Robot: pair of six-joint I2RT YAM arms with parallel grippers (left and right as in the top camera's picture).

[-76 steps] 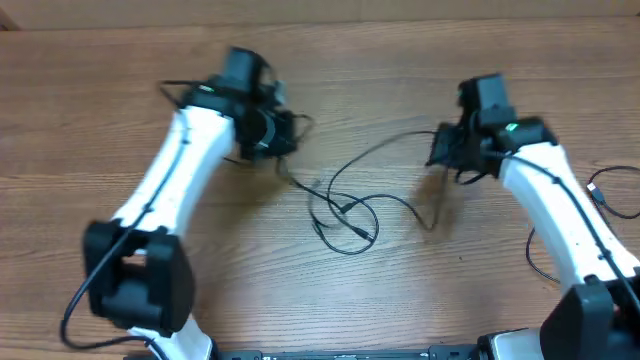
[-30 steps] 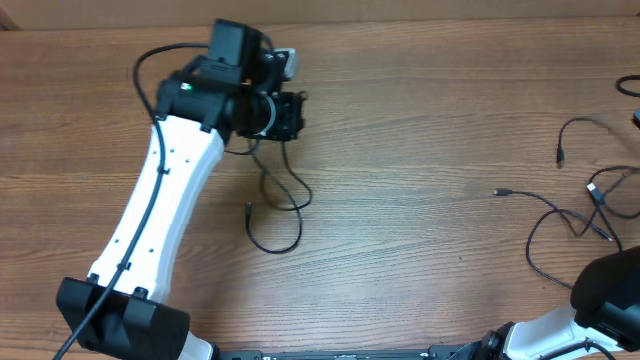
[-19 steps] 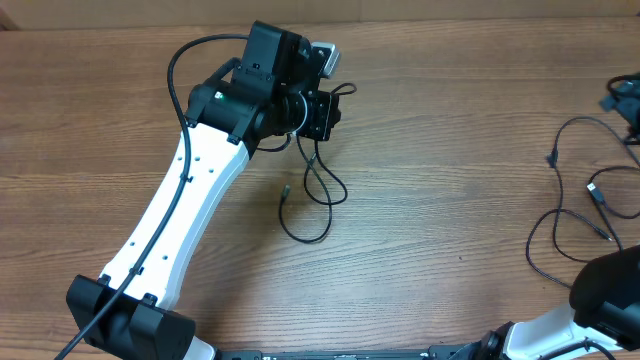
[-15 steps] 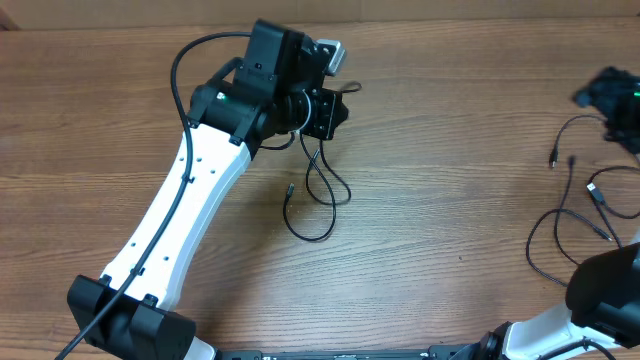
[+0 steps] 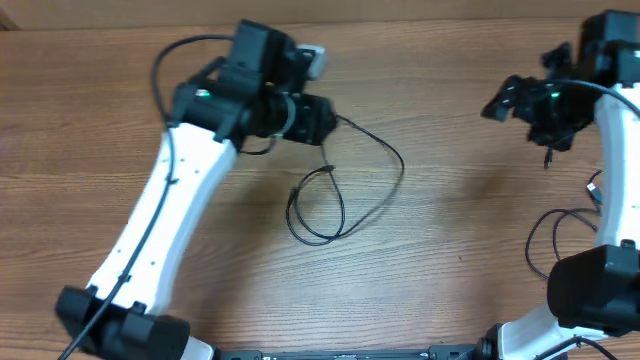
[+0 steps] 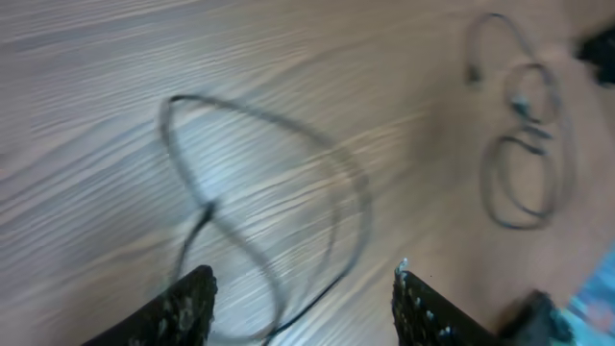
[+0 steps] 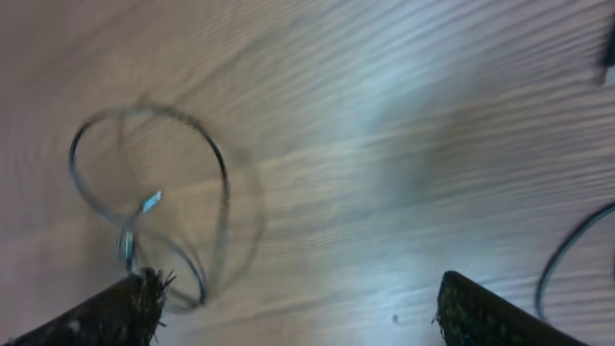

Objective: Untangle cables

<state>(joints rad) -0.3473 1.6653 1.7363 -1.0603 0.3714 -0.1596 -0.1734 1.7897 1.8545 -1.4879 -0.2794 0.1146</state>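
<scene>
The left pincer (image 6: 300,279) is part open and the right pincer (image 7: 300,284) is gaping wide, both gripping nothing. One looped cable (image 5: 341,208) is lying on the desk (image 5: 450,300) beneath the left; other cables (image 5: 530,250) are resting far right. The loop is possibly snagging a left finger, though blur obscures it, so lifting risks retangling.

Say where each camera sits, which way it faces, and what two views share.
Overhead: fixed above the brown wooden table, facing straight down; shows the white left arm, white right arm, left gripper and right gripper.
Left wrist: on the left arm, facing down at the table past its black fingers; sees the thin black looped cable.
Right wrist: on the right arm, facing the table; its fingertips fill the bottom corners.
Shared: overhead and left wrist both show the looped cable.
</scene>
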